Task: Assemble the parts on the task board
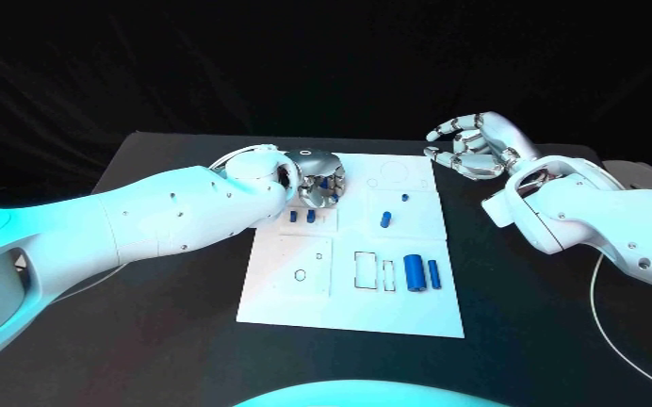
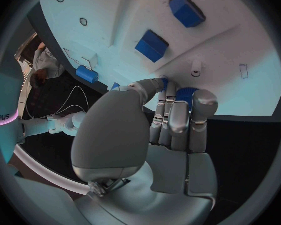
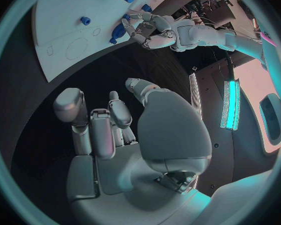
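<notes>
The white task board (image 1: 350,284) lies in the middle of the black table. My left hand (image 1: 316,179) is over its far left corner, fingers curled down around a small blue part (image 2: 186,92) that shows between the fingertips. Two small blue parts (image 1: 303,217) lie just in front of that hand. A blue cylinder (image 1: 387,219) and a smaller blue piece (image 1: 403,199) sit mid-board. Two larger blue cylinders sit near the right edge. My right hand (image 1: 476,148) hangs raised beyond the board's far right corner, fingers (image 3: 109,130) apart, holding nothing.
Outlined slots (image 1: 366,270) and a round one (image 1: 301,275) mark the board's near half, and a circle outline (image 1: 397,174) marks its far edge. Bare black table (image 1: 529,313) lies to the right and left of the board.
</notes>
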Tool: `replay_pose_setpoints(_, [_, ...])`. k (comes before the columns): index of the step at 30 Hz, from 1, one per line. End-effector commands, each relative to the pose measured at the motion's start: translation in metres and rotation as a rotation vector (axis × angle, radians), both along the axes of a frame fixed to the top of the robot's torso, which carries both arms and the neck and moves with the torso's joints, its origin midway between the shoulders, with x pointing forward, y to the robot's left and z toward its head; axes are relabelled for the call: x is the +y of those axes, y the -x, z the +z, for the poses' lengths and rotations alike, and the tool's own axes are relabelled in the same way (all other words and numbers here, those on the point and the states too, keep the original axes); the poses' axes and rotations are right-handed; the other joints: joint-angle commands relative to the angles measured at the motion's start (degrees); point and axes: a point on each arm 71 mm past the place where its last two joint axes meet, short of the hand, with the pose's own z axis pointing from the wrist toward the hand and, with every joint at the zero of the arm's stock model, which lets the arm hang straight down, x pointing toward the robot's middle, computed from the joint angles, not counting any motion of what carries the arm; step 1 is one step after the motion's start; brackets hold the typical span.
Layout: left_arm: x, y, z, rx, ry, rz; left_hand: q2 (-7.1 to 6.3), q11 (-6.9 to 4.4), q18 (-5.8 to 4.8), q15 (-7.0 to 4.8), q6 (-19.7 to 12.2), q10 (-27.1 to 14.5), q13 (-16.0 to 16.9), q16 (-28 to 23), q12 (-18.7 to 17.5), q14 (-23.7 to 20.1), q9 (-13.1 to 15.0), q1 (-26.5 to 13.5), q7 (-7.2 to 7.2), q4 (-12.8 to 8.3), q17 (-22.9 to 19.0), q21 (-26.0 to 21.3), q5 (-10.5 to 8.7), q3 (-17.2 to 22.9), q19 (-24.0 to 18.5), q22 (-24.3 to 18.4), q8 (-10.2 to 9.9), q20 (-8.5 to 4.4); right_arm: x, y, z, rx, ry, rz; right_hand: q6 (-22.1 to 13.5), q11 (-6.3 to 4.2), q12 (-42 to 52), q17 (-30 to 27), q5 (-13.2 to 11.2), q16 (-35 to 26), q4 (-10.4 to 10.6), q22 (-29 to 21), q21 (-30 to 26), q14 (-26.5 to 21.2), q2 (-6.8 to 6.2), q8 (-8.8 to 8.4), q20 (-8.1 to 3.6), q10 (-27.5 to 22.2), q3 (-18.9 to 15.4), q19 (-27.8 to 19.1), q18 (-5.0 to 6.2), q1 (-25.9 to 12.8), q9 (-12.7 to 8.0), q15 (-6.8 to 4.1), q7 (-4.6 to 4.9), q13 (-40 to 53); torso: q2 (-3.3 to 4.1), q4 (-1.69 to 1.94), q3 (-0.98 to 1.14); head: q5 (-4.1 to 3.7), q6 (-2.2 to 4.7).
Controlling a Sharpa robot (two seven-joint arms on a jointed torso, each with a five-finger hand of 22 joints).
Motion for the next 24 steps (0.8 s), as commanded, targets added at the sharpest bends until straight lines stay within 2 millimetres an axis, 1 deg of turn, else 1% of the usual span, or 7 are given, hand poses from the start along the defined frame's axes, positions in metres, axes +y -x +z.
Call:
replay_pose_setpoints(1, [0.002, 0.005, -0.008, 0.025, 0.018, 0.0, -0.19, 0.03, -0.87, 0.01, 0.5, 0.6, -0.4, 0.3, -0.5, 0.5, 0.1, -0.6, 0.0, -0.1, -0.1, 0.4, -0.15, 0.3, 0.4, 0.1, -0.3, 0.04, 0.002, 0.001, 0.0, -0.001, 0.004, 0.017, -0.3, -0.11, 0.0, 0.0, 0.3, -0.3, 0.1, 0.0, -0.3, 1.7, -0.1, 0.21, 0.04, -0.2, 0.1, -0.4, 0.55, -0.5, 0.0, -0.5, 0.05, 0.1, 0.0, 0.01, 0.0, 0.06, 0.06])
replay_pose_setpoints(8, [0.009, 0.008, 0.0, 0.012, 0.082, 0.014, -0.25, 0.06, -0.91, 0.02, 0.9, 1.2, -0.6, 0.4, -1.2, 0.6, 0.2, -1.2, 0.04, -0.2, -0.2, 0.6, -0.17, 0.4, 0.6, 0.4, -0.4, 0.13, 0.001, 0.001, 0.0, -0.002, 0.004, 0.015, -0.3, -0.11, 0.0, 0.0, 0.3, -0.3, 0.1, 0.0, -0.3, 1.7, -0.1, 0.21, 0.04, -0.2, 0.1, -0.4, 0.55, -0.5, 0.0, -0.5, 0.05, 0.1, -0.02, 0.07, 0.01, -0.05, 0.24])
replay_pose_setpoints(13, [0.013, 0.009, 0.009, 0.0, 0.126, 0.021, -0.32, 0.06, -0.91, 0.01, 1.1, 1.5, -0.6, 0.4, -1.5, 0.7, 0.2, -1.4, 0.05, -0.3, -0.3, 0.6, -0.18, 0.4, 0.6, 0.4, -0.5, 0.16, 0.001, 0.001, 0.0, -0.003, 0.004, 0.014, -0.3, -0.11, 0.0, 0.0, 0.3, -0.3, 0.1, 0.0, -0.3, 1.7, -0.1, 0.21, 0.04, -0.2, 0.1, -0.4, 0.55, -0.5, 0.0, -0.5, 0.05, 0.1, 0.0, 0.07, -0.01, 0.08, 0.48])
replay_pose_setpoints(14, [0.014, 0.01, 0.011, -0.002, 0.136, 0.023, -0.32, 0.06, -0.91, 0.01, 1.1, 1.5, -0.6, 0.4, -1.5, 0.7, 0.2, -1.4, 0.05, -0.3, -0.3, 0.6, -0.18, 0.4, 0.6, 0.4, -0.5, 0.16, 0.001, 0.001, 0.0, -0.003, 0.004, 0.014, -0.3, -0.11, 0.0, 0.0, 0.3, -0.3, 0.1, 0.0, -0.3, 1.7, -0.1, 0.21, 0.04, -0.2, 0.1, -0.4, 0.55, -0.5, 0.0, -0.5, 0.05, 0.1, -0.01, 0.07, -0.04, 0.11, 0.51])
replay_pose_setpoints(19, [0.019, 0.013, 0.02, -0.002, 0.167, 0.029, -0.37, 0.06, -0.9, 0.01, 1.2, 1.7, -0.7, 0.3, -1.7, 0.7, 0.2, -1.6, 0.05, -0.3, -0.4, 0.6, -0.18, 0.3, 0.6, 0.4, -0.6, 0.18, 0.0, 0.001, -0.001, -0.003, 0.004, 0.013, -0.3, -0.11, 0.0, 0.0, 0.3, -0.3, 0.1, 0.0, -0.3, 1.7, -0.1, 0.21, 0.04, -0.2, 0.1, -0.4, 0.55, -0.5, 0.0, -0.5, 0.05, 0.1, -0.03, 0.1, -0.05, 0.16, 0.5])
replay_pose_setpoints(24, [0.032, 0.015, 0.027, 0.014, 0.172, 0.053, -0.44, 0.03, -0.9, 0.0, 1.4, 2.0, -0.8, 0.4, -2.0, 0.7, 0.3, -1.8, 0.02, -0.3, -0.5, 0.6, -0.2, 0.3, 0.6, 0.4, -0.7, 0.19, -0.001, 0.001, -0.001, -0.002, 0.004, 0.011, -0.3, -0.11, 0.0, 0.0, 0.3, -0.3, 0.1, 0.0, -0.3, 1.7, -0.1, 0.21, 0.04, -0.2, 0.1, -0.4, 0.55, -0.5, 0.0, -0.5, 0.05, 0.1, -0.1, 0.19, 0.05, 0.22, 0.47])
